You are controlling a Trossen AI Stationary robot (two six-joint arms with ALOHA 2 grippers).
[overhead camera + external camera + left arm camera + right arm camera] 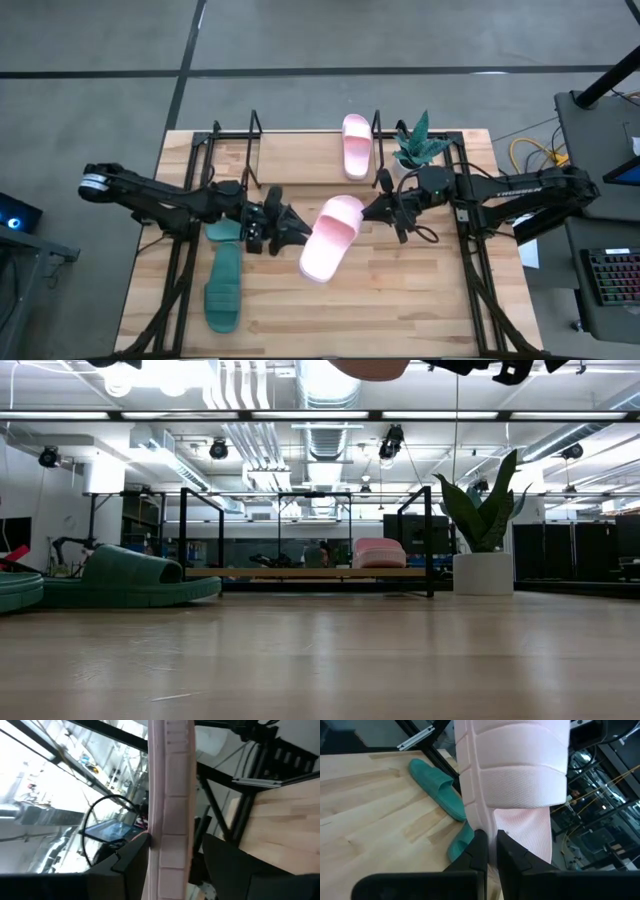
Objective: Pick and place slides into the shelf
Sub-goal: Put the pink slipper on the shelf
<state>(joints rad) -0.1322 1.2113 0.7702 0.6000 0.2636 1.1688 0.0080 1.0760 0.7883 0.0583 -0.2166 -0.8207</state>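
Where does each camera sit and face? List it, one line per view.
High: overhead, facing straight down on the table; both arms, left gripper and right gripper on the held pink slide.
Low: table height, facing level toward the shelf; gripper parts at top.
Left wrist: on the left arm, slide edge-on; own fingers.
Right wrist: on the right arm, toward green slides; own fingers.
Shared: all see the held pink slide.

1. I see one slide (331,238) raised above the table's (420,300) centre, between my left gripper (296,232) and right gripper (372,208).
2. A second slide (356,146) lies in the shelf (255,135), at the table's far edge, right of centre.
3. Two further slides (223,278) lie on the table, left of centre.
4. A potted plant (418,146) stands right of the shelf.
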